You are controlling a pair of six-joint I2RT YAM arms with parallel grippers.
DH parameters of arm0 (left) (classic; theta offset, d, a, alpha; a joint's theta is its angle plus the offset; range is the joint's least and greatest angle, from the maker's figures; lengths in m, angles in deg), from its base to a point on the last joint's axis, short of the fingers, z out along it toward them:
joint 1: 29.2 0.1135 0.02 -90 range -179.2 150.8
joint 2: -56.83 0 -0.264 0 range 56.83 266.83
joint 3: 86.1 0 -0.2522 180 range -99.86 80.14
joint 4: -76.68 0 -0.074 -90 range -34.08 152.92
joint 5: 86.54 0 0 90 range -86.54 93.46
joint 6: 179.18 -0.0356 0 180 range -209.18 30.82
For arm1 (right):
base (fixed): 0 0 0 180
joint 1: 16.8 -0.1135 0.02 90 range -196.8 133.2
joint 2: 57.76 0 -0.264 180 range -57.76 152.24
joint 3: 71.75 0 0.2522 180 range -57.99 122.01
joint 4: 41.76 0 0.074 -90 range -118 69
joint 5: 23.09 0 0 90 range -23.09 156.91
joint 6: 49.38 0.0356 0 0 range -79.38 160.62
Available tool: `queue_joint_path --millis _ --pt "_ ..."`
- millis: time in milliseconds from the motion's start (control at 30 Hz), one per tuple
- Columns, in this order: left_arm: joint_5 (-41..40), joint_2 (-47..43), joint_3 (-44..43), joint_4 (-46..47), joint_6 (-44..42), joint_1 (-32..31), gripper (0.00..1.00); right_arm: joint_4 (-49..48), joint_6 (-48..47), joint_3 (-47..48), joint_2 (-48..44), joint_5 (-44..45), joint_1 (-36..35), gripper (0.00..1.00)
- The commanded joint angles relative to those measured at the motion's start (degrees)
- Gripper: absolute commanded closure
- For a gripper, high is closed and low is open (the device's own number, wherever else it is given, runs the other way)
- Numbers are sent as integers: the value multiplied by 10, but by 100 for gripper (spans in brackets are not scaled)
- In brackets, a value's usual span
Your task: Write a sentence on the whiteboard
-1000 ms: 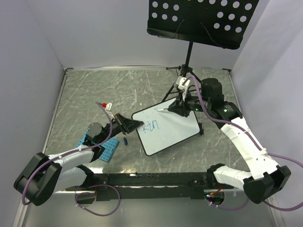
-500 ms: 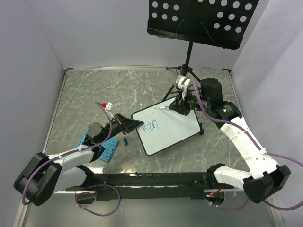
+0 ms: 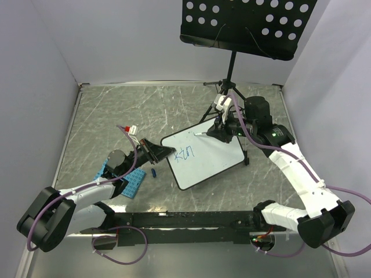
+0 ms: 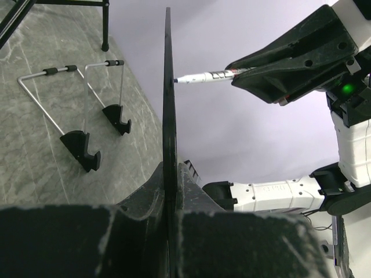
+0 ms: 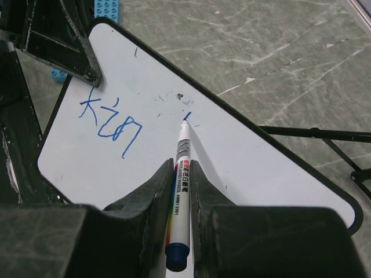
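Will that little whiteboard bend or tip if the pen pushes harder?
Probably stiff: edge-on, the whiteboard looks straight under the marker tip. Likely light: the left fingers hold it by one corner. Gripped so, tipping seems unlikely.

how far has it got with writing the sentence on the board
Done: a few blue letters sit near the clamped end of the whiteboard. In hand: the left fingers clamp the board's edge while the right fingers press the marker tip to it, starting another stroke. Left: most of the sentence.
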Motion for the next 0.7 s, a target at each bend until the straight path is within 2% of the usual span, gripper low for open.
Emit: queue_joint_path --millis 0,400,667 --pt "-12 -17 -35 98 17 0 99 21 -16 -17 -19 -11 -1 100" --pt "-20 -23 -38 82 10 0 99 53 -26 -53 -49 -24 -2 100" --pt "-14 -18 -40 87 14 0 99 23 -5 -43 -37 -23 -2 100"
